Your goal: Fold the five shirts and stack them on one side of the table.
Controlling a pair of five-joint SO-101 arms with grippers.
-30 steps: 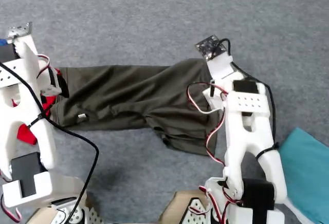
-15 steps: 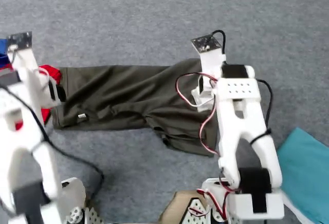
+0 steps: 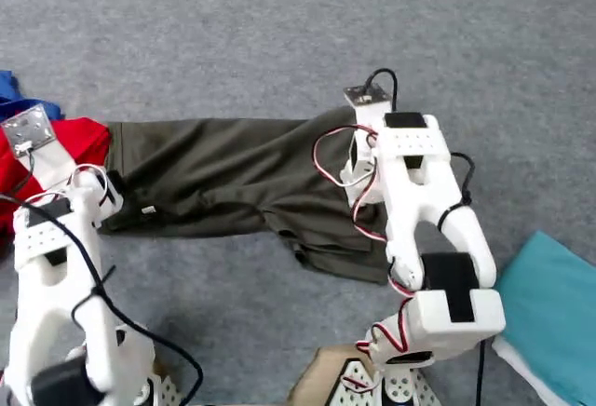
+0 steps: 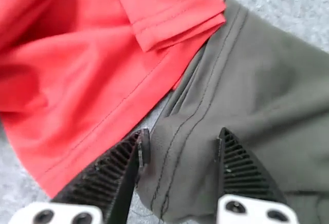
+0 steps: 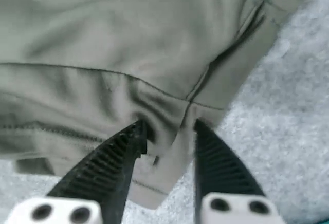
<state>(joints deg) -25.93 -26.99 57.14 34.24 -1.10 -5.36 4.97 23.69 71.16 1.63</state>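
Observation:
An olive shirt (image 3: 214, 173) lies spread across the middle of the grey table, rumpled at its near right corner. My left gripper (image 3: 107, 192) sits at the shirt's left edge. In the left wrist view it (image 4: 180, 152) is open, its jaws straddling the olive hem (image 4: 257, 80) right beside a red shirt (image 4: 77, 54). My right gripper (image 3: 357, 166) hangs over the right part of the olive shirt. In the right wrist view it (image 5: 169, 136) is open, low over a seam fold of the olive cloth (image 5: 128, 39).
The red shirt (image 3: 70, 136) is bunched at the left edge, with a blue one (image 3: 14, 89) behind it. A folded teal shirt (image 3: 554, 304) lies at the near right. The grey table covering (image 3: 279, 33) stretches to the far edge.
My left arm has lowered and turned, and its gripper now sits at the olive hem. My right arm has shifted slightly left over the shirt.

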